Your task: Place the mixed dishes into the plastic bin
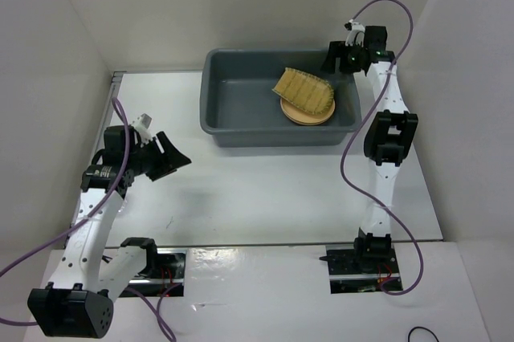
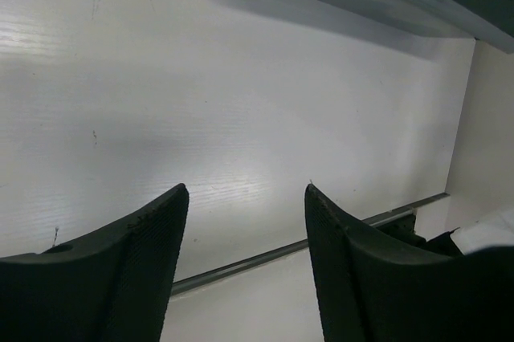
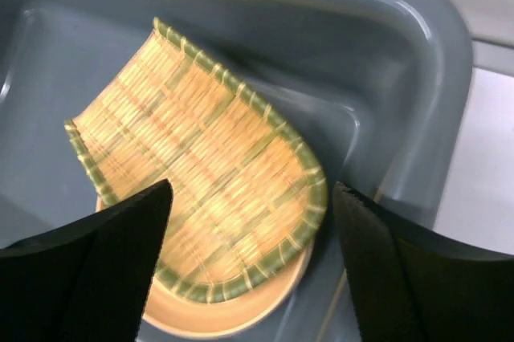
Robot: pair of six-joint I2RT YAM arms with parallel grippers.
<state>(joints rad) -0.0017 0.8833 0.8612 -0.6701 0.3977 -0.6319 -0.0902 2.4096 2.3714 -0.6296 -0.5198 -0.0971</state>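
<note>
1. Item: right fingers (image 3: 104, 278) — spread wide, gripping nothing; above the bamboo tray (image 3: 201, 173), over the right end of the bin (image 1: 265, 135).
2. Item: left fingers (image 2: 120, 270) — partly open, empty; over the bare white counter (image 1: 265, 197), left of the bin and well apart from it.
3. Item: bamboo tray, woven, yellowish; inside the bin, resting tilted on the plate (image 1: 305, 117), rounded end towards the near right corner.
4. Item: plate, round, tan-orange; on the bin floor, mostly covered by the tray.
5. Item: bin, slate-grey plastic; stands at the far side of the counter.

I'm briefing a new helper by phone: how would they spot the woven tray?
Find the big grey bin at the back and look in its right end. The woven tray lies on a round tan plate; it alone is straw-yellow, green-edged, one end rounded.
</note>
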